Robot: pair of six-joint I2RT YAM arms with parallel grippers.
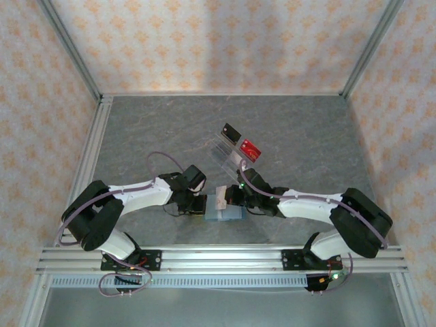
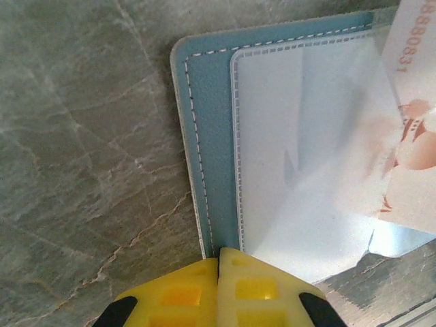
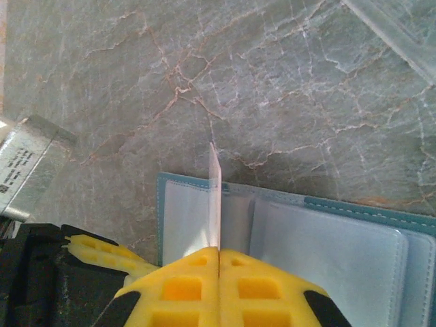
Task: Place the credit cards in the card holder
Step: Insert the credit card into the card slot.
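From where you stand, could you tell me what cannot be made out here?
Right wrist view: pale card stands edge-on, face unseen.
Left wrist view: the top edge cuts off its printed number.
Top view: black card and red card markings too small.

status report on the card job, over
Left gripper shut on card holder edge. Right gripper shut on pale card over it. Black card, red card in clear rack. Nothing blocking.

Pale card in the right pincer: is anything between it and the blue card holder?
Nothing visible. The right pincer pinches the pale card edge-on right by the open card holder, with no object between them. The left pincer clamps the holder's edge, off to one side.
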